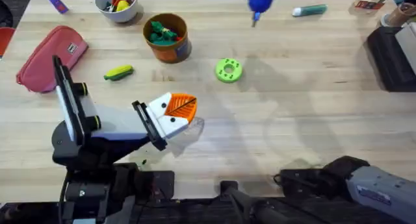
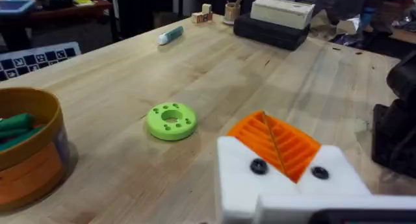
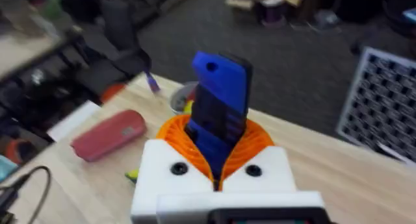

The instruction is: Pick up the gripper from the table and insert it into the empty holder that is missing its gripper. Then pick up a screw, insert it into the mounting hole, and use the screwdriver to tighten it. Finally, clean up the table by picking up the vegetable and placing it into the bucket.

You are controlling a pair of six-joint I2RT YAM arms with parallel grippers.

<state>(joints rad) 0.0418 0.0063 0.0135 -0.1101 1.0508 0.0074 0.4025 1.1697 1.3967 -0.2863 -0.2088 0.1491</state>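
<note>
The screwdriver [image 3: 220, 104], clamped in the closed right gripper [image 3: 218, 143] at one o'clock from the green disc [image 1: 228, 70], could be twisted askew if pressed off-axis.

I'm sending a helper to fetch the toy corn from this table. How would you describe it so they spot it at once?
Start at the round orange-brown bucket near the table's far edge, with the pink pouch to its left. Between them, slightly nearer the arms, the vegetable lies alone on bare wood. It is a small yellow cob with a green husk, unlike the dark green toys inside the bucket.
</note>
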